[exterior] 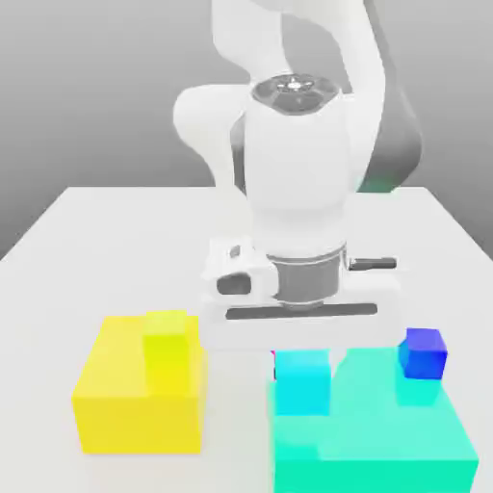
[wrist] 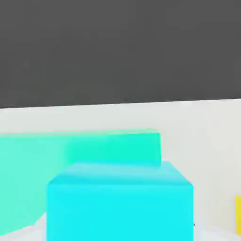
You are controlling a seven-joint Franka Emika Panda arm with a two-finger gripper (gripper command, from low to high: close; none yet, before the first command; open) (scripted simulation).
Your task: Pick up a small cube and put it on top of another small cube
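On the white table (exterior: 58,250), the gripper (exterior: 303,361) clamps the small sky-blue cube (exterior: 304,382), ready for stacking, beside a magenta sliver (exterior: 274,364), likely the pink target.

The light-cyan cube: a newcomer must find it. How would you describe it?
Find the big turquoise-green block at the exterior view's lower right. Just under the white hand sits the light-cyan cube, paler than the dark-blue cube beside it.

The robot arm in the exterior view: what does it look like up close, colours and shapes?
The glossy white arm is made of rounded, bulging shells, with a grey disc-shaped cap on top of one joint. Below comes a ribbed silver-grey metal ring, then a flat, wide white hand block marked with a dark horizontal slot. No cables show.
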